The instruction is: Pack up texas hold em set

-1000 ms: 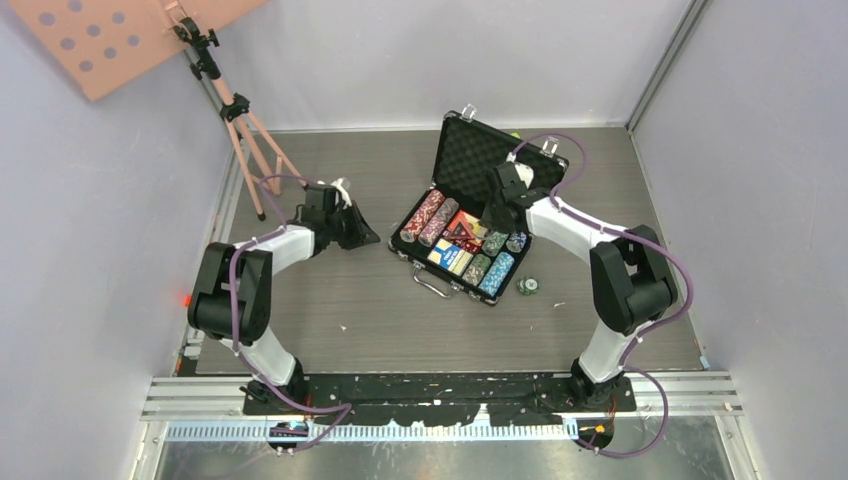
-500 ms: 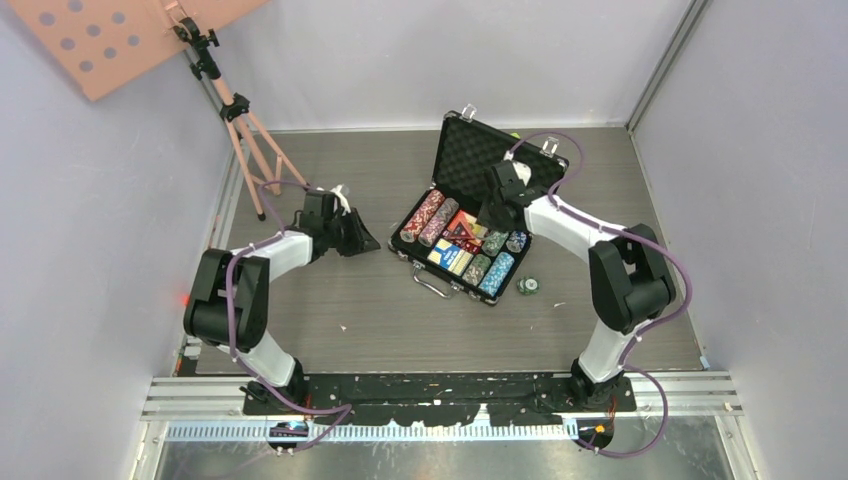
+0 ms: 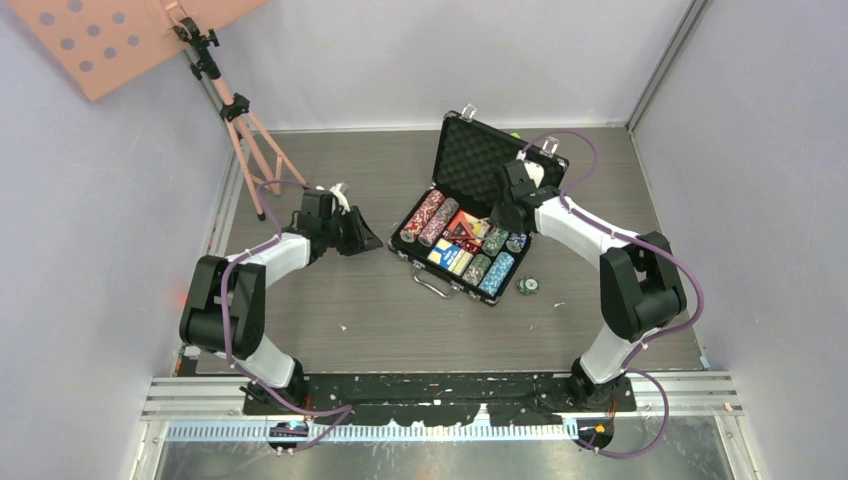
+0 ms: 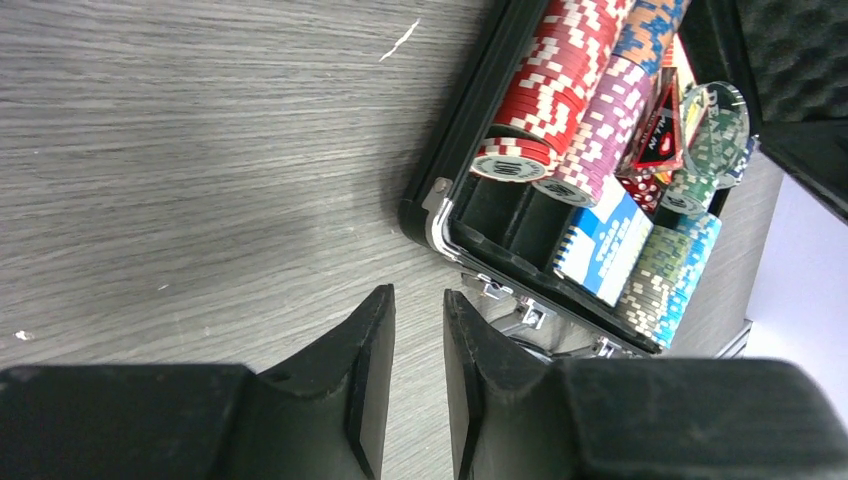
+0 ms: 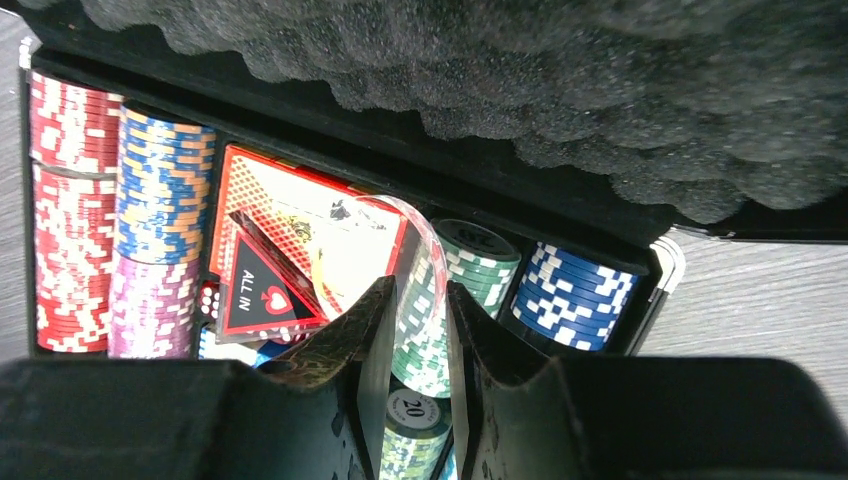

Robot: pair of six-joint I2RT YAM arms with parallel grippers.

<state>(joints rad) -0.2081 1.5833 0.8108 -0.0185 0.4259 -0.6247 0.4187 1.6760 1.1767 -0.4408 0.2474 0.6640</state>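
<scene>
The black silver-trimmed briefcase (image 3: 412,258) lies open mid-table, its foam lid (image 3: 470,155) raised. Inside sit rows of poker chips (image 3: 421,216), a red card deck (image 5: 270,195), a blue deck (image 4: 605,240), tiny red dice (image 4: 650,190) and a black "ALL IN" triangle (image 5: 260,285). My right gripper (image 5: 418,300) hovers over the green chips (image 5: 465,270), its jaws slightly open. The rim of a clear round disc (image 5: 432,250) leans between them. My left gripper (image 4: 418,300) is narrowly open over bare table, left of the case's front corner (image 4: 445,195), holding nothing.
A few loose chips (image 3: 527,287) lie on the table just right of the case. A pink tripod (image 3: 250,140) stands at the back left under a pink perforated board (image 3: 110,35). The case handle (image 4: 520,310) juts toward the near side.
The left gripper's jaws have parted from shut to a narrow gap, and that arm has drawn slightly left. The right wrist shifted a little right, toward the lid.
</scene>
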